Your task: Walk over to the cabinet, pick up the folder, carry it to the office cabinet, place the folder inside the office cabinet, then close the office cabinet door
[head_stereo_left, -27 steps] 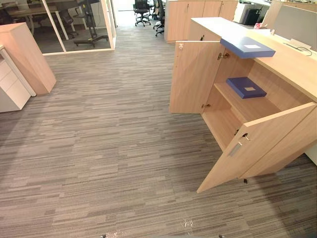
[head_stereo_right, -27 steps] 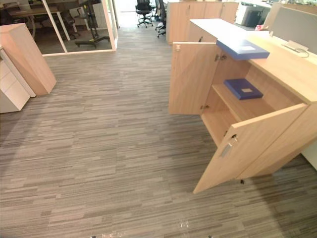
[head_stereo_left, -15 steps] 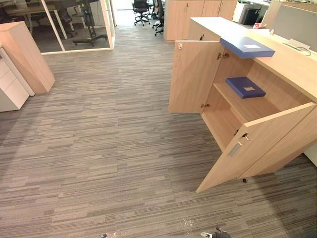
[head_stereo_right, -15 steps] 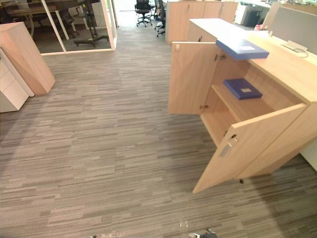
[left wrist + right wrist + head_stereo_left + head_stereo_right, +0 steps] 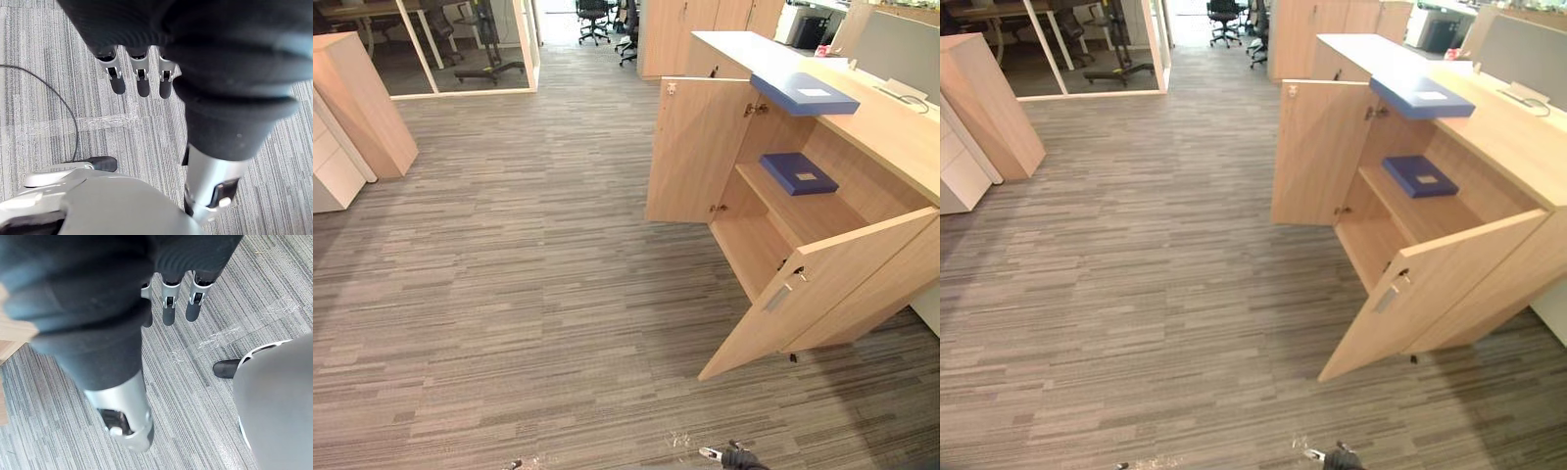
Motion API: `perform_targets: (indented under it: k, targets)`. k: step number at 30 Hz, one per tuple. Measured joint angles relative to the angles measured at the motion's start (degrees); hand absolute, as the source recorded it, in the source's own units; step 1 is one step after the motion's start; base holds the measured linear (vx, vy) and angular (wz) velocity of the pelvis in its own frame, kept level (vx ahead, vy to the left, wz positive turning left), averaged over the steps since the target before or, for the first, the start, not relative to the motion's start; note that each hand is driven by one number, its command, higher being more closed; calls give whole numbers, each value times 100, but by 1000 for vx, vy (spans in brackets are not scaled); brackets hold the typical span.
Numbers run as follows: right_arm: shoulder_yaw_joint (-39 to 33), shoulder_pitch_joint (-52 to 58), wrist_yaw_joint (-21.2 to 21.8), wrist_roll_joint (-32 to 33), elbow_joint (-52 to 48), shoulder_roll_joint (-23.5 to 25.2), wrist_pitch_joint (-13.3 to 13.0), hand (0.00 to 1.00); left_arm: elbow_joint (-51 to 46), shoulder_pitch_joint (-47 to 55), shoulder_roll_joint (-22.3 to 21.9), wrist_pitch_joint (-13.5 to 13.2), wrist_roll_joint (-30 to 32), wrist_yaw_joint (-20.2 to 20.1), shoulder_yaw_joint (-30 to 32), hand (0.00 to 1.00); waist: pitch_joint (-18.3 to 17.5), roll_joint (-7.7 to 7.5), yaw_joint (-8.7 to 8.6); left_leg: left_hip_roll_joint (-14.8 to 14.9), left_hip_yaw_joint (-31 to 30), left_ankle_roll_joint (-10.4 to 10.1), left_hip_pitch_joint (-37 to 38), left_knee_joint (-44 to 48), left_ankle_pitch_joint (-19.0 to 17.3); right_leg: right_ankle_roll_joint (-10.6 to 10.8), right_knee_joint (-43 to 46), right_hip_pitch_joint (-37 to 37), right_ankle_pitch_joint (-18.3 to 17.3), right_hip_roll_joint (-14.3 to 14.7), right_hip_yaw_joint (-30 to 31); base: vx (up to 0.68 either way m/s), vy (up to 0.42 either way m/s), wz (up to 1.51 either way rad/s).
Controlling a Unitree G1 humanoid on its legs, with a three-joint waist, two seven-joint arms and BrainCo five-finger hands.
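Hanging over striped grey carpet, left hand and right hand have straight silver fingers, holding nothing

Bright and even, lit from overhead. Pale glare on far cabinet top; soft shade under open door on carpet, dimmer inside.

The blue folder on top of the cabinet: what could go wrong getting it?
The folder pokes out past the edge, so a clumsy touch might tip it off. The nearer open door juts into the walking path; the robot might bump it. A second folder on the shelf could get grabbed instead.
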Motion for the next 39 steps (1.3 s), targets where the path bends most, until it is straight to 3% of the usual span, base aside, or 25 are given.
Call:
perform_targets:
  k: [8, 11, 13, 14, 15, 18, 19, 21, 22, 23, 24, 25, 26, 28, 30, 32, 33, 34, 35, 36, 39]
  targets:
    - [237, 1, 94, -26, -154, 5, -6, 0, -13, -22, 27, -35, -63, 0, 3, 0, 135, -36, 4, 2, -21, 9, -85, 156, -75, -15, 1, 10, -61, 1, -47, -1, 1, 2]
    - [227, -72, 122, 1, -163, 0, -17, 0, -21, -125, 40, -32, -201, -9, 35, 0, 362, -15, 1, 87, 95, -153, -805, 1711, -616, -160, 92, 31, -189, -1, -103, -38, 35, 12]
    - [210, -152, 132, 22, -163, -21, -20, 0, -63, -163, 31, -33, -321, -17, 193, 0, 581, 3, 14, 203, 326, -288, -1391, 3084, -666, -210, 228, 90, -279, -41, -130, -26, 53, 7]
    - [191, -204, 132, 83, -149, -75, -15, 0, -85, -137, -24, -30, -471, -21, 366, 0, 657, 12, 34, 371, 542, -239, -1919, 3916, -866, -239, 367, 98, -359, -56, -81, 31, 49, -8]
    - [148, -199, 123, 190, -132, -82, -11, 0, -55, -77, -76, -4, -763, -43, 524, 0, 671, 33, 49, 504, 657, -127, -2156, 3980, -1023, -207, 427, 90, -408, -111, -32, 45, 56, -14]
    - [101, -190, 111, 238, -92, -87, -8, 0, -10, 41, -136, 31, -1087, -87, 695, 0, 690, 18, 96, 608, 611, -139, -2329, 2950, -941, -117, 447, 87, -468, -281, 168, 121, 140, -37]
    - [64, -194, 106, 238, -104, -73, -6, 0, -14, 59, -188, 37, -1104, -85, 842, 0, 734, 27, 137, 644, 636, -165, -2343, 2103, -679, -62, 459, 104, -502, -445, 298, 222, 269, -41]
    - [8, -181, 76, 239, -170, -35, -6, 0, -40, 63, -287, 36, -1102, -76, 1035, 0, 756, 52, 138, 757, 771, -191, -2389, 1272, -272, 124, 498, 121, -618, -665, 402, 270, 351, -33]
    - [8, -173, 64, 235, -208, -11, -5, 0, -64, 67, -300, 36, -1099, -74, 1102, 0, 762, 72, 142, 852, 865, -221, -2443, 1083, -11, 248, 525, 145, -697, -766, 430, 278, 377, -22]
    - [-7, -159, 22, 236, -238, 48, -9, 0, -128, 129, -338, 36, -1100, -78, 1165, 0, 730, 99, 163, 867, 1186, -240, -2405, 1098, 530, 448, 552, 188, -823, -975, 430, 244, 326, -14]
    - [-42, -141, 2, 235, -236, 67, -10, 0, -156, 136, -342, 31, -1106, -82, 1214, 0, 706, 79, 173, 836, 1343, -121, -2417, 1185, 676, 509, 570, 208, -865, -1086, 390, 437, 468, -12]
    - [-166, -152, -4, 227, -245, 144, -16, 0, -256, 114, -343, 34, -1159, -76, 1267, 0, 674, 6, 210, 749, 1542, 129, -2526, 1513, 543, 523, 676, 241, -810, -1271, 258, 496, 451, -12]
    - [-350, -145, -3, 227, -279, 214, -15, 0, -355, 100, -374, 31, -1232, -76, 1381, 0, 629, -21, 276, 634, 1596, 212, -2519, 1711, 262, 566, 794, 231, -611, -1448, 82, 513, 438, -14]
    - [-542, -87, 0, 226, -240, 288, -10, 0, -355, 120, -446, 28, -1422, -75, 1683, 0, 441, -92, 350, 409, 1752, 288, -2343, 1739, 46, 694, 883, 225, -369, -1709, 92, 339, 279, -22]
    - [-983, -70, 64, 223, -98, 285, 11, 0, -260, 216, -512, 28, -1545, -73, 1850, 0, 199, -79, 320, -79, 1921, 480, -1764, 1489, -199, 704, 1940, 11, -284, -2273, 102, 461, 366, -18]
    - [-1121, -7, 87, 211, -152, 161, -9, 0, -225, 231, -545, 30, -1542, -76, 1771, 0, 75, 104, 264, -304, 1909, 590, -1329, 1256, -305, 341, 3218, -403, 8, -2637, 57, 395, 332, 10]
    - [-1165, -29, 86, 220, -229, 49, -9, 0, -169, 208, -563, 25, -1513, -87, 1648, 0, 30, 174, 180, -412, 1909, 652, -1025, 1112, -365, -186, 4301, -716, 313, -3015, -395, 366, 284, 23]
    - [-1160, -120, 85, 225, -265, -14, -2, 0, -113, 134, -521, 20, -1467, -92, 1553, 0, 34, 202, 81, -464, 1835, 665, -735, 958, -374, -381, 5285, -963, 227, -3323, -996, 357, 255, 27]
    - [-1139, -168, 84, 226, -268, -23, 2, 0, -98, 102, -506, 20, -1408, -92, 1504, 0, 65, 223, 54, -464, 1777, 664, -592, 891, -374, -393, 5591, -1040, 152, -3374, -1241, 407, 189, 22]
    - [-1112, -272, 81, 229, -282, 5, 4, 0, -86, 61, -445, 22, -1310, -88, 1323, 0, 190, 241, 57, -437, 1723, 641, -212, 779, -386, -173, 5984, -1211, -321, -3287, -1630, 311, 99, 0]
    - [-894, -356, 63, 291, -374, 36, -6, 0, -121, -14, -330, -22, -1285, -62, 887, 0, 406, 243, 48, -384, 1706, 575, 244, 774, -426, -103, 5469, -1535, -955, -2722, -1816, 232, -15, -11]
